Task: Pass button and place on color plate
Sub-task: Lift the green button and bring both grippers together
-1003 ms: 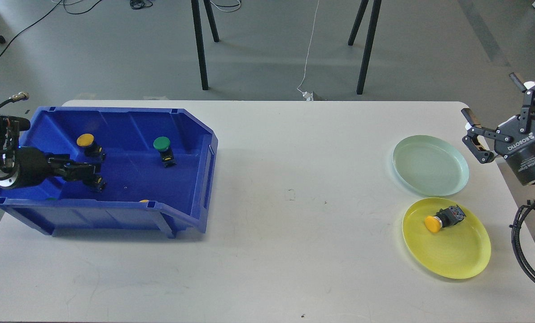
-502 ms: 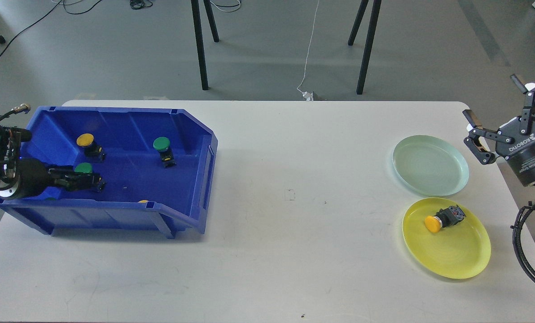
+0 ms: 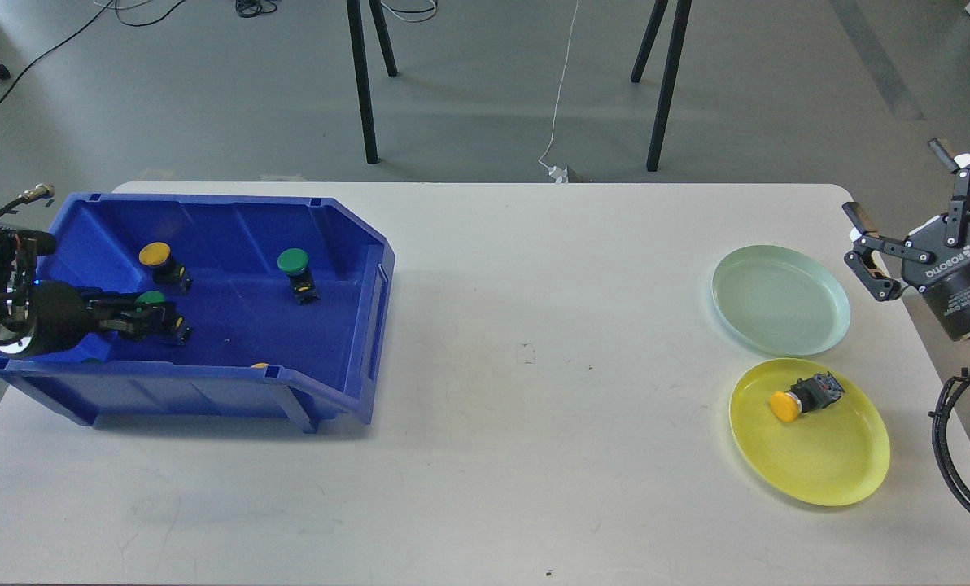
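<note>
One blue bin (image 3: 208,382) sits at nine o'clock. In it show two green-capped buttons (image 3: 293,262) (image 3: 150,299) and one yellow-capped button (image 3: 155,254), plus a yellow sliver at its front wall, too hidden to count. At three o'clock lie two plates: one pale green plate (image 3: 780,299), one yellow plate (image 3: 827,456) bearing one yellow button (image 3: 786,404).

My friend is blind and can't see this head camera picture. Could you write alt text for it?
A robot's left gripper reaches into a blue bin on a white table, its fingers around a green button; a yellow button and another green one also lie inside. At right, the open right gripper hovers beside an empty pale green plate and a yellow plate already holding a yellow button.
</note>
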Motion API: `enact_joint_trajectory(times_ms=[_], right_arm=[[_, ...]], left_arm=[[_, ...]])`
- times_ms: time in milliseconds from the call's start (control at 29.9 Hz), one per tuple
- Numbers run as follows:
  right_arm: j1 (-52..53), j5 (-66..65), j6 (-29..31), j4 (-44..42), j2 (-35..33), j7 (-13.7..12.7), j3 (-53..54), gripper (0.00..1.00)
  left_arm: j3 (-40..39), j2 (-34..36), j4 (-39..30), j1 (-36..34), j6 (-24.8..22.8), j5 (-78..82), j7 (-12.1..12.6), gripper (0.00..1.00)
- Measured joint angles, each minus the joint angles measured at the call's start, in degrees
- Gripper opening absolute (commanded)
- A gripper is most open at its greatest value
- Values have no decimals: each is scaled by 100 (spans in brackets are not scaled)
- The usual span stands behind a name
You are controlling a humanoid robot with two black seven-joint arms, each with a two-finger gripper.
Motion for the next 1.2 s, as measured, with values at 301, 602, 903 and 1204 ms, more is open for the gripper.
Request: enact_joint_trajectory(times_ms=[301, 602, 903, 1204], right_arm=[[-9, 0, 0, -28, 45, 0, 22, 97], [75, 9, 0, -28, 83, 0, 110, 97], [246, -67, 0, 37, 132, 0, 50, 96], [235, -1758, -52, 342, 893, 0, -4, 96]], left_arm=[[-224, 82, -232, -173, 124, 7, 0, 26], [-2595, 989, -2030, -268, -776, -638, 0, 26], [-3523, -47, -3182, 78, -693, -2798, 0, 27], [-3557, -1740, -3038, 750, 258, -2988, 0, 27]])
